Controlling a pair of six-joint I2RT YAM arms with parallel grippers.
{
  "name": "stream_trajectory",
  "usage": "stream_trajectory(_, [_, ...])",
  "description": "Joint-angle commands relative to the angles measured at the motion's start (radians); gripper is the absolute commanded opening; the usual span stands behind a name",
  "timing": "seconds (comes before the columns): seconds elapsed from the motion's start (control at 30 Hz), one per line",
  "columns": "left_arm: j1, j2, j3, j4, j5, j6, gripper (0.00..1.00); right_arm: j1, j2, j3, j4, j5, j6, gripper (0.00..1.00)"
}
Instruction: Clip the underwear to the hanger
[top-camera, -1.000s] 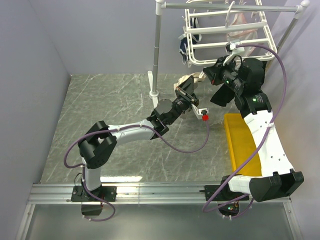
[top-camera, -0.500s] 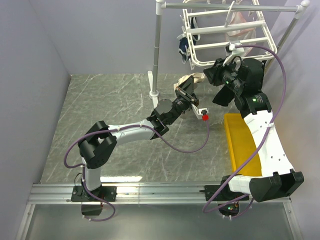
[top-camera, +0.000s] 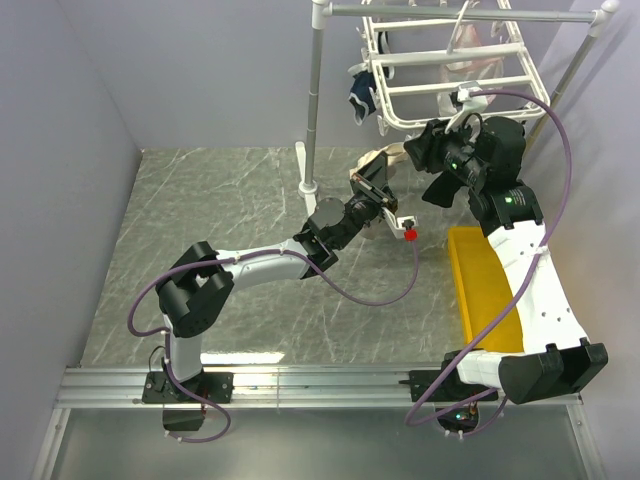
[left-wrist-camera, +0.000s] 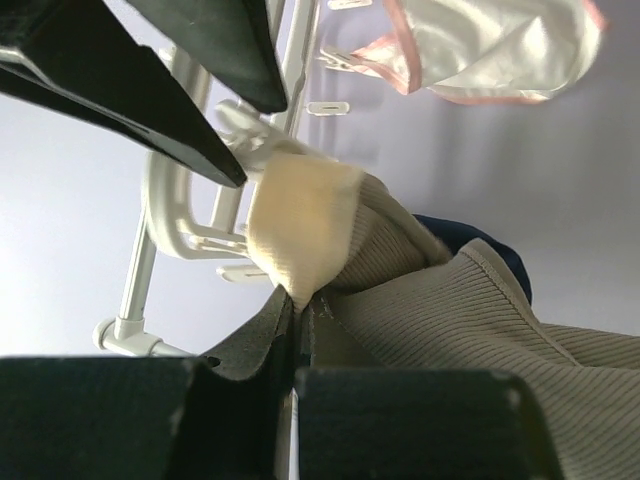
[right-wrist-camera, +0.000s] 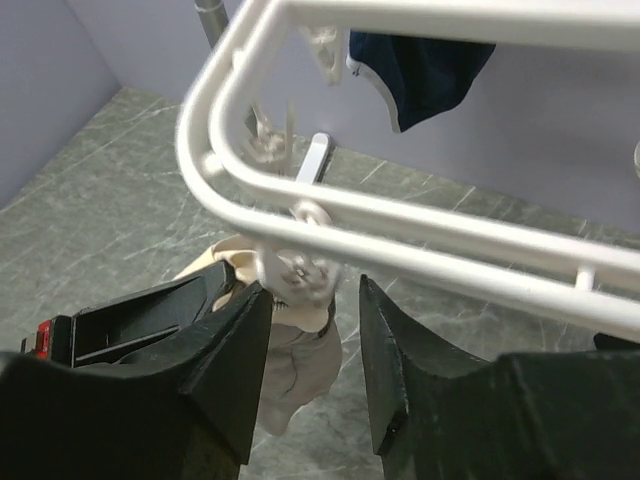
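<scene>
change: the hanger (right-wrist-camera: 430, 240) and its navy briefs (top-camera: 360, 92) have swung slightly up and left; the right gripper (right-wrist-camera: 310, 290), shut a second ago, now has its jaws apart.
left gripper (left-wrist-camera: 295, 310): clamped on the underwear (left-wrist-camera: 450, 300) at its beige waistband, held just under the hanger's near corner.
right gripper: jaws partly open on either side of a dangling clip (right-wrist-camera: 295, 275); it seems not to touch the clip, though blur makes this uncertain.
</scene>
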Motion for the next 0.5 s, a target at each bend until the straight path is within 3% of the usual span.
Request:
stream_trajectory(0.0, [-0.006,-0.029,0.045,0.041,0.001,-0.010,0.00,0.008,-0.017,0.026,-0.022,-0.001,0.010,0.48])
stream_trajectory(0.3, [-0.005,0.011,0.082,0.055,-0.021,-0.015,0.00,0.006,-0.032,0.035,-0.025,0.000,0.024,0.56])
stream_trajectory(0.4, [-0.005,0.033,0.088,0.093,-0.029,-0.004,0.10,0.006,-0.040,0.035,-0.025,-0.001,0.025,0.58])
stream_trajectory(0.47, [-0.005,0.036,0.090,0.112,-0.033,-0.001,0.23,0.005,-0.043,0.035,-0.025,0.000,0.024,0.59])
